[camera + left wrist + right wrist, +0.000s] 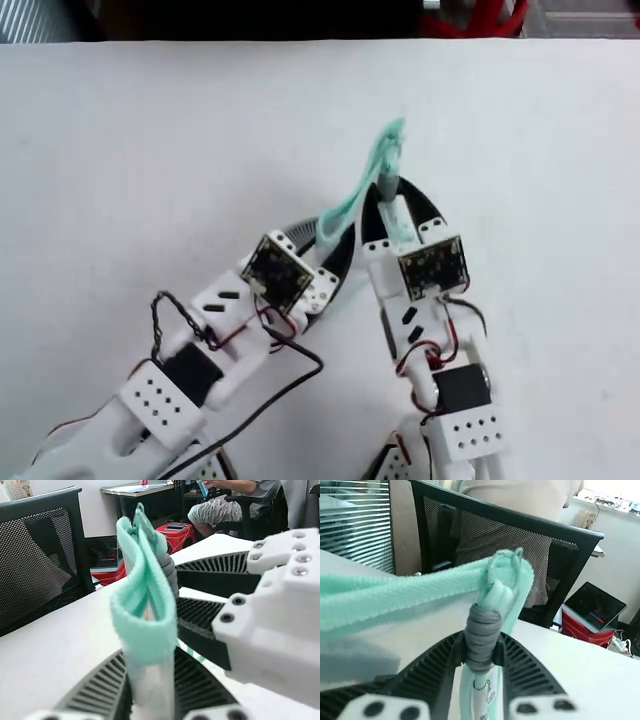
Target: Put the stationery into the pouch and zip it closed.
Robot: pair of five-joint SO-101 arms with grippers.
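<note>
At the right gripper (pixel 480 640): clenched on a pen (pixel 481 622) at its grey grip, low in the middle of the right wrist frame.
At the left gripper (pixel 149 660): clamped on the mint pouch (pixel 145 610), which stands up the centre of the left wrist frame.
Pouch and pen: in the high view the pouch runs from frame centre up to the right, above the white table (pixel 120 150). The pen's tip meets the pouch's far end by the zip.
In the way: the right gripper's black jaws cross the right half of the left wrist frame, just behind the pouch.
Around: a black mesh chair (pixel 485 535) beyond the table, and a red stool (pixel 175 532) on the floor.
Count: two arms, two grippers, one pouch, one pen.
Hidden: the pen's tip is lost in the pouch's folds, and its lower end is cut off at the frame's bottom edge. Whether the zip is open cannot be told.
</note>
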